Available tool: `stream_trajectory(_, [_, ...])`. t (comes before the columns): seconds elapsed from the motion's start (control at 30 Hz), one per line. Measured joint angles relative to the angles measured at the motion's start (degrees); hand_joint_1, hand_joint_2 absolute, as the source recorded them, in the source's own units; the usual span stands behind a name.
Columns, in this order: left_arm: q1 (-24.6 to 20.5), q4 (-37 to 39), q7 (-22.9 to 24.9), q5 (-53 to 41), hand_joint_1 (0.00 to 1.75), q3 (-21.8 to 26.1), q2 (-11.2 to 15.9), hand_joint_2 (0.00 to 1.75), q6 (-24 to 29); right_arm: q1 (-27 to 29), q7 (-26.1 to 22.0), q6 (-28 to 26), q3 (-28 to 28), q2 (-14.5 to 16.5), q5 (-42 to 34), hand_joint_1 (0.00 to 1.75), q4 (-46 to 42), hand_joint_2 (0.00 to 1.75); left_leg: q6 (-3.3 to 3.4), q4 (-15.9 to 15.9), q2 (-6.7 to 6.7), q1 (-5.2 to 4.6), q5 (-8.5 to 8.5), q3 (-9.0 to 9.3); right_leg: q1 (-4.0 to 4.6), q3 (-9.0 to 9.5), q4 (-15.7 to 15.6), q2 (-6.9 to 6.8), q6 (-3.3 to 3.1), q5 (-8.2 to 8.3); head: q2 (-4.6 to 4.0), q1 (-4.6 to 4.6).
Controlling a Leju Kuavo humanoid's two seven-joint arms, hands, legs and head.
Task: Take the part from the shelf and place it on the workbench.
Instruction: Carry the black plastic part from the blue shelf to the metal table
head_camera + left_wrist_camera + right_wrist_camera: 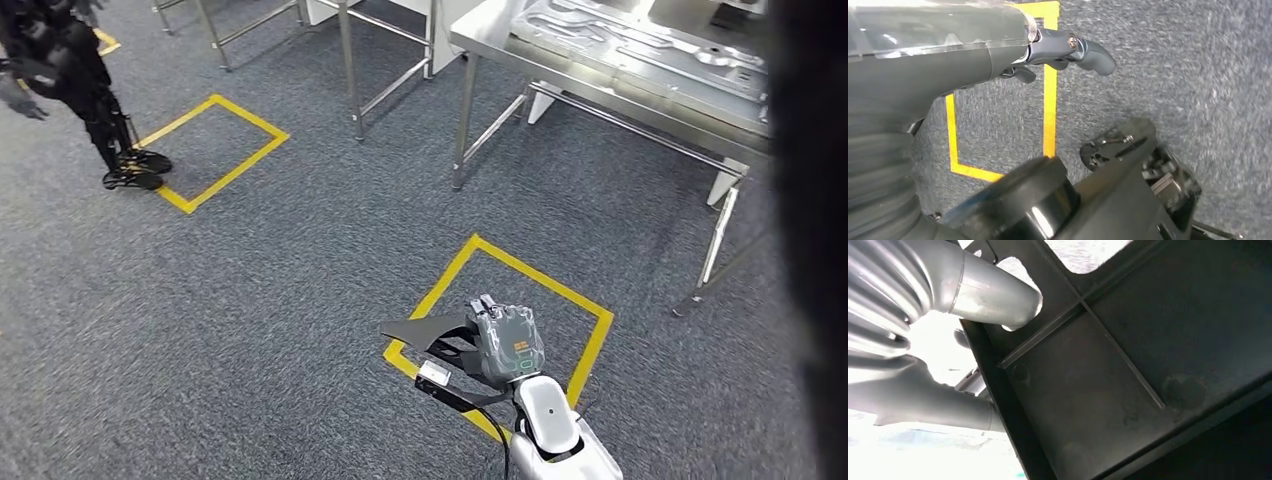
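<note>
part (1128, 370), a dark ribbed panel, is in the right hand (963, 295). the thumb presses on one face near the edge and the other fingers support it from behind, so the panel is clamped by its rim. it seems lifted high, because the right wrist view has bright light behind it. the dark blur on the right edge of the head view (810, 250) is probably the same panel, near the camera. the steel desk (490, 35) stands well ahead and already carries a grey moulded piece (640, 50). i judge the carry is in progress and the placing is not done. a yellow floor square (500, 265) lies under the left hand (508, 342), which hangs low, loosely apart and holding nothing.
</note>
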Motion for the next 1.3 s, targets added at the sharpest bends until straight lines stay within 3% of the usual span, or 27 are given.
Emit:
stream_trajectory(0.03, [0.0, 0.0, 0.0, 0.0, 0.00, 0.0, 0.0, 1.75, 0.0, 0.0, 0.0, 0.0, 0.0, 0.0, 0.0, 1.75, 0.0, 1.75, -0.07, 0.0, 0.60, -0.01, -0.10, 0.08, -0.01, 0.43, -0.9, -0.17, 0.03, 1.09, 0.00, 0.00])
stream_trajectory(0.1, [0.0, 0.0, 0.1, 0.0, 0.00, -0.2, -0.1, 1.75, 0.0, 0.0, 0.0, 0.0, -0.2, 0.0, 0.0, 1.75, 0.0, 1.75, -0.37, 0.1, 1.59, -0.03, -0.39, 0.42, 0.11, 4.34, -8.3, -1.43, -0.29, 4.80, 0.00, 0.00])
stream_trajectory(0.17, [0.0, 0.0, 0.2, 0.0, 0.00, -0.4, -0.1, 1.75, 0.0, -0.2, 0.0, 0.0, -0.3, -0.1, 0.0, 1.75, 0.0, 1.75, -0.92, 0.1, 2.40, -0.26, -0.76, 0.72, 0.61, 7.68, -14.8, -2.94, -1.14, 6.82, 0.00, 0.00])
stream_trajectory(0.2, [0.0, 0.0, 0.2, 0.0, 0.00, -0.4, -0.2, 1.75, 0.0, -0.3, 0.1, 0.0, -0.4, -0.1, 0.0, 1.75, 0.0, 1.75, -1.24, 0.1, 2.80, -0.37, -0.90, 0.84, 0.88, 8.26, -16.1, -3.22, -1.57, 6.90, 0.00, 0.00])
stream_trajectory(0.27, [0.1, 0.0, 0.3, 0.0, 0.00, -0.5, -0.2, 1.75, 0.0, -0.4, 0.1, 0.0, -0.5, -0.1, 0.0, 1.75, 0.1, 1.75, -1.88, 0.0, 3.59, -0.48, -1.09, 1.09, 1.01, 8.18, -16.2, -2.22, -2.28, 6.89, 0.00, 0.00])
stream_trajectory(0.33, [0.0, 0.0, 0.3, -0.1, 0.00, -0.7, -0.2, 1.75, 0.0, -0.4, 0.1, -0.1, -0.6, -0.1, 0.0, 1.75, 0.2, 1.75, -2.46, 1.2, 2.77, -0.35, -2.17, 0.81, 0.69, 8.37, -16.6, -1.27, -2.98, 7.07, 0.00, -0.01])
stream_trajectory(0.37, [0.0, 0.0, 0.3, -0.1, 0.00, -0.8, -0.2, 1.75, 0.0, -0.5, 0.2, -0.1, -0.6, -0.1, 0.0, 1.75, 0.2, 1.75, -2.66, 3.5, 1.79, -0.27, -3.55, -0.15, 0.49, 8.52, -16.8, -0.82, -3.32, 7.16, 0.00, -0.01])
stream_trajectory(0.43, [0.2, 0.0, 0.2, -0.1, 0.00, -1.0, -0.2, 1.75, 0.0, -0.7, 0.3, -0.1, -0.6, 0.0, 0.0, 1.75, 0.2, 1.75, -2.88, 11.1, -0.17, -0.17, -7.19, -3.81, 0.44, 8.61, -16.8, 0.11, -3.75, 7.14, 0.00, -0.01])
stream_trajectory(0.47, [0.2, 0.0, 0.1, -0.1, 0.00, -1.0, -0.2, 1.75, -0.1, -0.6, 0.3, -0.1, -0.6, 0.0, 0.1, 1.75, 0.3, 1.75, -2.94, 14.7, -0.53, -0.18, -8.40, -5.72, 0.50, 8.63, -16.8, 0.68, -3.82, 7.11, 0.00, 0.00])
stream_trajectory(0.5, [0.2, 0.0, 0.0, -0.1, 0.00, -1.1, -0.2, 1.75, -0.1, -0.6, 0.4, -0.1, -0.6, 0.0, 0.1, 1.75, 0.4, 1.75, -2.94, 16.8, -0.68, -0.18, -8.56, -6.94, 0.56, 8.67, -16.8, 1.29, -3.85, 7.09, 0.00, 0.00])
stream_trajectory(0.53, [0.2, 0.0, -0.1, -0.2, 0.00, -1.1, -0.2, 1.75, -0.2, -0.6, 0.5, -0.1, -0.6, 0.0, 0.2, 1.75, 0.5, 1.75, -2.86, 16.6, -0.77, -0.18, -7.51, -7.15, 0.60, 8.75, -16.7, 1.95, -3.84, 7.05, 0.00, 0.00])
stream_trajectory(0.57, [0.1, 0.0, -0.3, -0.2, 0.00, -1.2, -0.3, 1.75, -0.2, -0.6, 0.5, -0.1, -0.6, 0.0, 0.2, 1.75, 0.6, 1.75, -2.69, 14.0, -0.94, -0.18, -5.42, -6.23, 0.62, 8.87, -16.6, 2.65, -3.80, 7.00, 0.00, 0.00])
stream_trajectory(0.63, [0.1, 0.0, -0.4, -0.4, 0.00, -1.4, -0.2, 1.75, -0.2, -0.7, 0.6, -0.1, -0.6, 0.0, 0.3, 1.75, 0.6, 1.75, -2.09, 5.9, -2.98, -0.15, -1.06, -2.97, 0.66, 8.94, -16.4, 3.96, -3.55, 6.84, 0.00, 0.00])
stream_trajectory(0.67, [0.0, 0.0, -0.4, -0.4, 0.00, -1.4, -0.2, 1.75, -0.2, -0.8, 0.6, -0.1, -0.6, 0.0, 0.3, 1.75, 0.6, 1.75, -1.84, 2.8, -4.13, -0.15, 0.08, -1.71, 0.58, 8.77, -16.3, 4.57, -3.29, 6.83, 0.00, -0.01])
stream_trajectory(0.73, [0.0, 0.0, -0.4, -0.4, 0.00, -1.4, -0.2, 1.75, -0.2, -0.9, 0.6, -0.1, -0.6, 0.0, 0.3, 1.75, 0.7, 1.75, -1.47, 0.7, -5.40, -0.31, 0.25, -0.93, 0.30, 8.26, -16.1, 5.59, -2.54, 6.99, 0.00, -0.01])
stream_trajectory(0.77, [0.0, 0.0, -0.4, -0.4, 0.00, -1.4, -0.2, 1.75, -0.2, -0.9, 0.6, -0.1, -0.7, 0.0, 0.3, 1.75, 0.7, 1.75, -1.30, 0.5, -4.95, -0.34, 0.36, -0.83, 0.17, 8.10, -16.2, 6.14, -2.11, 7.13, 0.00, -0.01])
stream_trajectory(0.87, [0.0, 0.0, -0.4, -0.3, 0.00, -1.4, -0.3, 1.75, -0.1, -0.8, 0.6, -0.1, -0.7, 0.0, 0.3, 1.75, 0.7, 1.75, -0.55, -0.3, -3.56, 0.06, 0.85, -0.41, 0.27, 7.94, -15.8, 5.37, -1.39, 6.93, 0.00, 0.00])
stream_trajectory(1.0, [0.0, 0.0, -0.4, -0.3, 0.00, -1.4, -0.4, 1.75, -0.1, -1.0, 0.6, -0.1, -0.8, 0.0, 0.3, 1.75, 0.8, 1.75, -0.24, -0.6, -3.04, 0.13, 0.94, -0.24, 0.46, 7.16, -14.2, 3.24, -1.28, 5.77, 0.00, 0.01])
stream_trajectory(1.07, [0.4, 0.0, -0.5, -0.5, 0.00, -1.4, -0.4, 1.75, 0.0, -0.8, 0.7, -0.2, -0.8, 0.0, 0.2, 1.75, 0.9, 1.75, 0.00, -0.6, -1.31, 0.06, 0.81, -0.23, 0.19, 2.84, -5.9, 1.08, -0.83, 2.50, 0.00, 0.01])
stream_trajectory(1.13, [0.9, 0.0, -0.5, -0.8, 0.00, -1.5, -0.4, 1.75, 0.0, -0.5, 0.8, -0.3, -0.8, 0.0, 0.1, 1.75, 0.9, 1.75, -0.07, -0.4, 0.71, -0.02, 0.54, -0.17, -0.27, 0.76, -2.1, -0.32, -0.38, 2.13, 0.00, 0.00])
stream_trajectory(1.23, [0.9, 0.0, -0.5, -1.0, 0.00, -1.9, -0.5, 1.75, 0.1, -0.4, 0.9, -0.4, -0.8, 0.0, 0.0, 1.75, 0.9, 1.75, -0.82, -0.2, 2.09, -0.21, -0.03, 0.27, -0.14, 6.85, -13.7, -2.77, -0.80, 6.85, 0.00, 0.01])
stream_trajectory(1.3, [0.8, 0.0, -0.5, -1.1, 0.00, -2.0, -0.6, 1.75, 0.2, -0.5, 1.0, -0.4, -0.8, 0.0, 0.0, 1.75, 0.9, 1.75, -1.54, -0.2, 2.79, -0.45, -0.35, 0.52, 0.25, 8.08, -16.2, -3.47, -1.39, 7.10, 0.00, 0.01])
